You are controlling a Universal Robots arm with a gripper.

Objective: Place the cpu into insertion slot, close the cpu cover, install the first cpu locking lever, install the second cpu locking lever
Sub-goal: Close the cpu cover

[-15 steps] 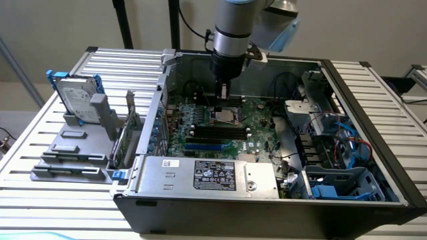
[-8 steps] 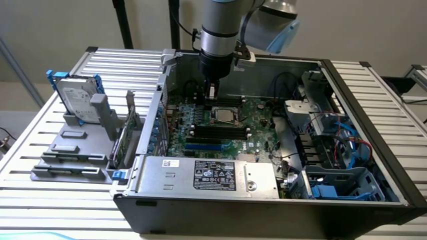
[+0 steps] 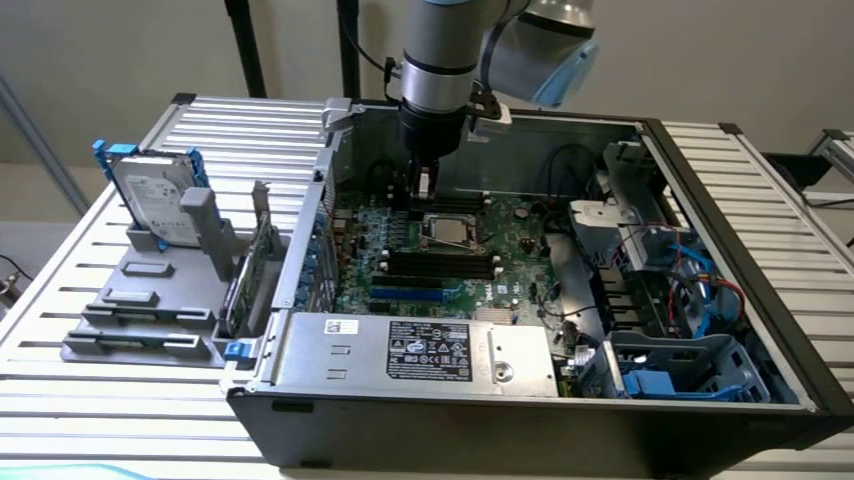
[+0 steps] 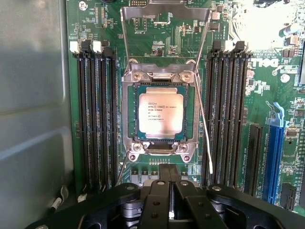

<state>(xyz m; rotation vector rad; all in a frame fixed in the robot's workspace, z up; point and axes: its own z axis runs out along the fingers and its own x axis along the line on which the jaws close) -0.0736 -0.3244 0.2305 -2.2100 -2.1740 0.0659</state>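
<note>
At the insertion slot's [image 4: 127, 119] 11 o'clock in the exterior view | tool [image 3: 424, 192] hovering clenched, gripping nothing | cpu [image 4: 160, 113] sitting in it | cpu cover [image 4: 143, 12] standing open beyond | risk: cover swinging onto loose lever wire [image 4: 204, 129], snagging | wrist view revealing wire; exterior view showing whole case [image 3: 534, 420]

Arm [image 3: 438, 45] enters at the top edge of the exterior view, a little left of centre, and its silver last segment stands vertical. A joint [image 3: 561, 55] with a pale blue cap sits just to its right in the frame. The black wrist [image 3: 430, 130] points straight down. The gripper [image 3: 423, 190] hangs below it, in the upper middle of the frame. On the wrist camera I read the two fingers [image 4: 161, 195] as pressed together, with nothing held between them.
</note>
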